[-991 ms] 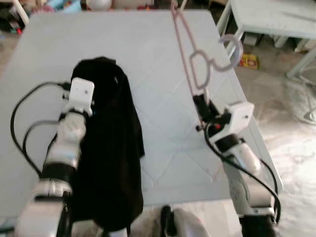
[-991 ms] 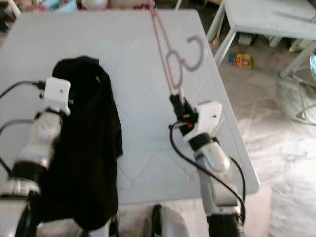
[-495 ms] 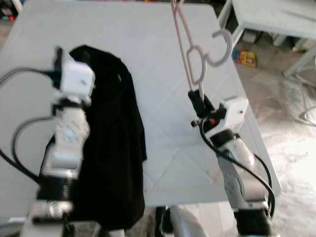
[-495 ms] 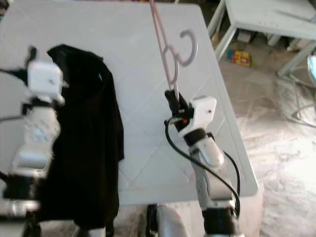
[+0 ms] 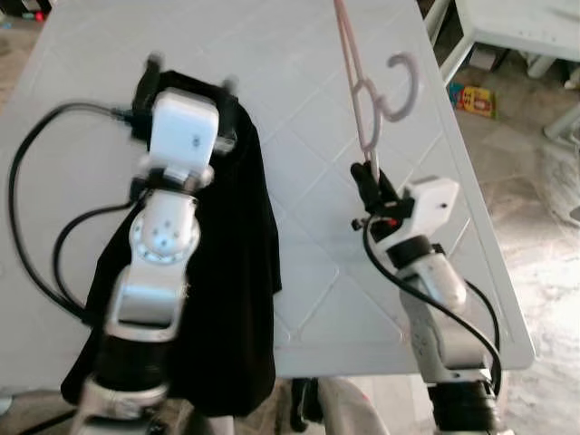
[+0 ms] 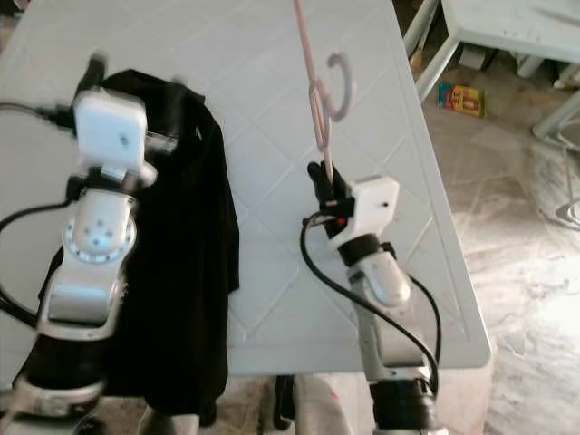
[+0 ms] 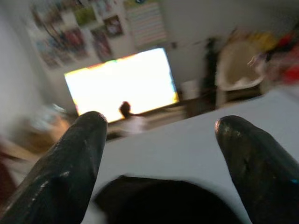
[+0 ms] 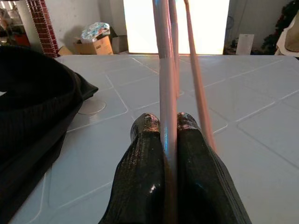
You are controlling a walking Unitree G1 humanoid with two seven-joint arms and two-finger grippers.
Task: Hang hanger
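- Even, soft daylight on the pale table (image 5: 299, 118).
- Blown-out screen glare in both wrist views.
- Left wrist view blurred; left gripper (image 7: 163, 163) soft.

Head cams (left + right eye) look steeply down from above the robot's arms onto the white table (image 5: 299, 118), both showing the same tabletop and floor w/ a slight sideways offset. Left wrist cam sits close behind its two black fingers (image 7: 70, 158), facing level across the table toward a bright TV screen (image 7: 121, 79). Right wrist cam is just as close behind its fingers (image 8: 145, 182), low over the table, facing the same bright screen.
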